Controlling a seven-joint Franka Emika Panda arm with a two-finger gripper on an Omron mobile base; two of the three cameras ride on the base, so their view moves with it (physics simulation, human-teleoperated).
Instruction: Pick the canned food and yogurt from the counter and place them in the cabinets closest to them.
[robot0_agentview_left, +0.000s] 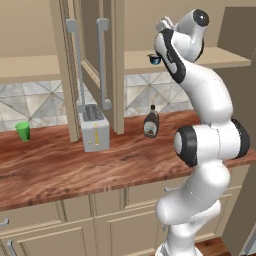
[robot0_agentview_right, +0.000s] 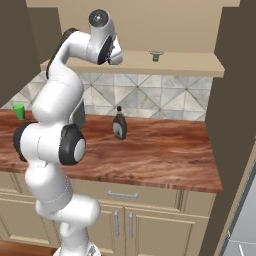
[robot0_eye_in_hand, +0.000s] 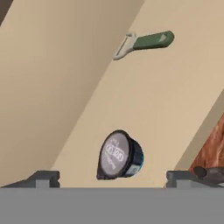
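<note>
In the left base view, the yogurt (robot0_agentview_left: 154, 59) is sitting on the open cabinet shelf (robot0_agentview_left: 225, 57). In the hand view, the end effector (robot0_eye_in_hand: 113, 177) is standing wide open, its fingertips (robot0_eye_in_hand: 43, 178) flanking the yogurt (robot0_eye_in_hand: 120, 155) without touching; the lid's writing is unreadable.

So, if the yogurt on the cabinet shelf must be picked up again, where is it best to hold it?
Grip the yogurt across its tapered side wall, just under the wider lid rim, coming in from the open cabinet front. It seems to stand upright on the shelf, and the gripper already has its jaws open to either side of it.
</note>
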